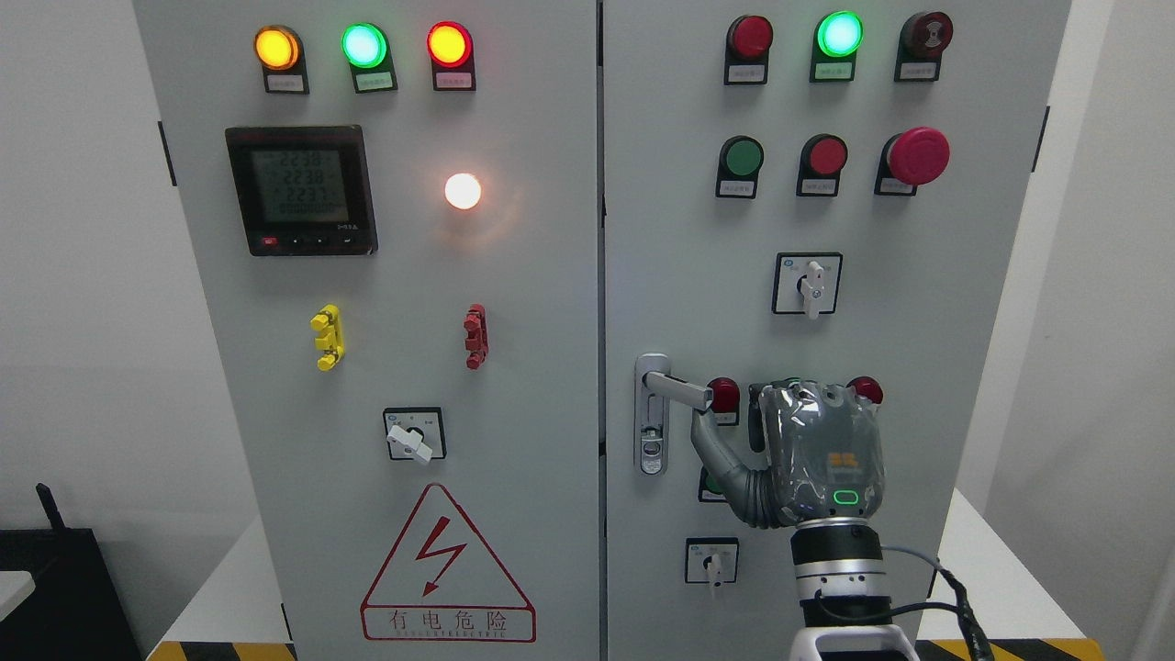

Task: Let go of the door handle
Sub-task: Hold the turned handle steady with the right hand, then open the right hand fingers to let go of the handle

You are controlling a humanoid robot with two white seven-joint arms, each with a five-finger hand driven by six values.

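- The door handle point(677, 386) sits at the left edge of the cabinet's right door point(826, 321), its lever pointing right from a silver lock plate point(651, 415).
- The right hand point(808, 454) rises from the bottom edge, back toward the camera, just right of the lever.
- Its thumb point(714, 450) reaches up beneath the lever's tip, seemingly touching it; the other fingers are hidden behind the palm, so their grip cannot be told.

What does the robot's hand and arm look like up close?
The right hand is a grey, metal-looking shell with jointed fingers, an orange mark and a green glowing oval on its back. Below it comes a silver and black ringed wrist, with a black cable looping alongside.
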